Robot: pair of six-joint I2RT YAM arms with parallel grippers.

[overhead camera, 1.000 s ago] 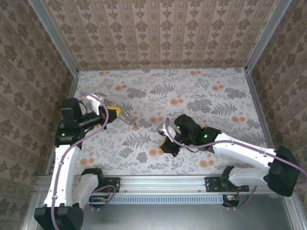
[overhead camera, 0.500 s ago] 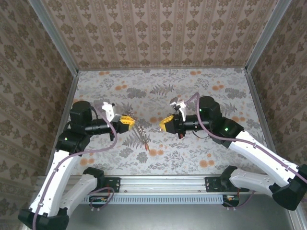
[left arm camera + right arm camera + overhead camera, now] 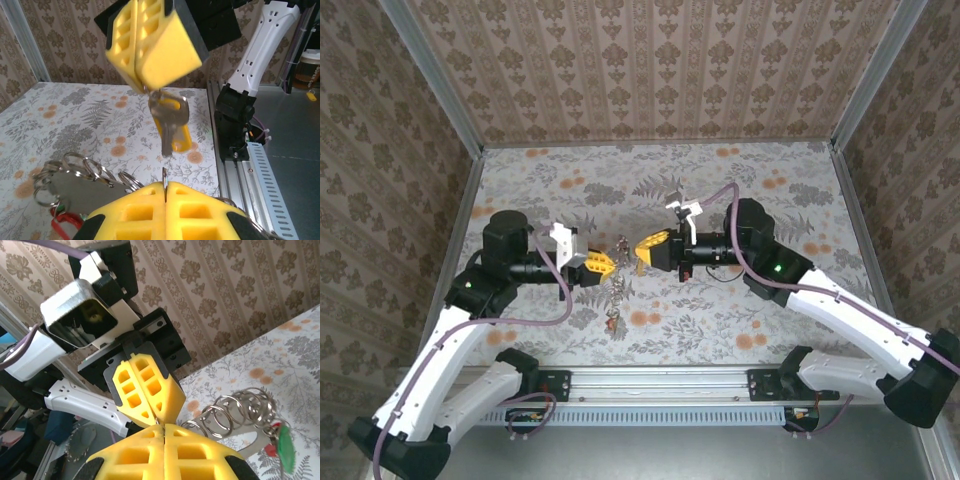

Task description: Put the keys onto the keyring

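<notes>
My left gripper (image 3: 165,187) is shut on the thin edge of the keyring (image 3: 165,175), which sticks up between its yellow fingers. A chain of small rings (image 3: 85,169) trails left from it, with a red tag (image 3: 62,225) below. My right gripper (image 3: 163,426) is shut on a silver key (image 3: 167,127) with an orange-yellow tag (image 3: 184,139); the key hangs point down just above the keyring's edge. From above, the left gripper (image 3: 607,264) and right gripper (image 3: 642,248) meet almost tip to tip over the table's middle, and more keys (image 3: 616,292) dangle beneath. A green tag (image 3: 285,447) hangs by the rings (image 3: 235,410).
The floral table (image 3: 750,190) is walled by patterned panels on three sides. A metal rail (image 3: 660,385) with both arm bases runs along the near edge. A flat grey metal piece (image 3: 75,189) hangs with the ring chain.
Both arms have swung inward, and the right has risen from the table. The left carries the keyring and its dangling keys rightward; the right brings its key leftward until the tips nearly touch.
</notes>
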